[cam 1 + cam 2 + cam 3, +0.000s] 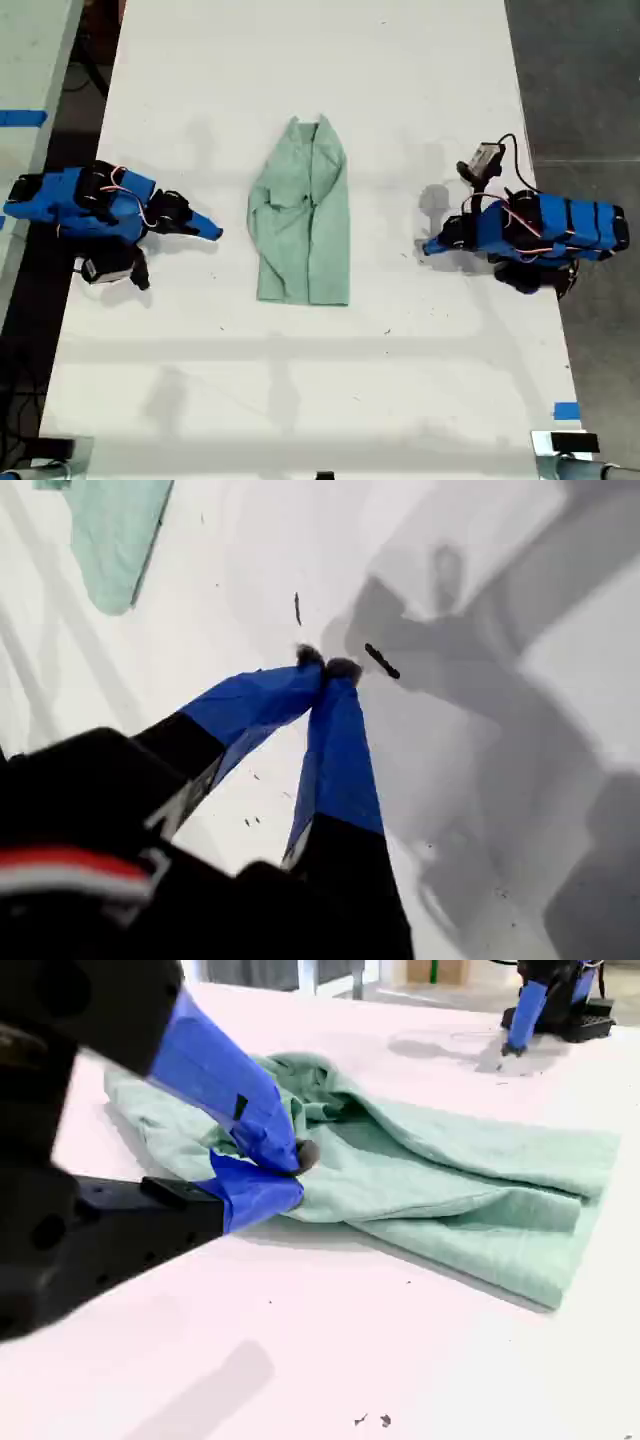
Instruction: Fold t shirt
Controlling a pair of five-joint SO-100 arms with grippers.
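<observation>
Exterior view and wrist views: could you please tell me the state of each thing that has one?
t shirt: folded lengthwise into a narrow strip, wrinkled, lying on the table, held by neither tool.
my first tool: shut, empty, apart from the shirt.
my second tool: shut, empty, beside the shirt.

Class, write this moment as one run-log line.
t shirt: partly folded, mid-table | my first gripper: shut, empty | my second gripper: shut, empty
</observation>
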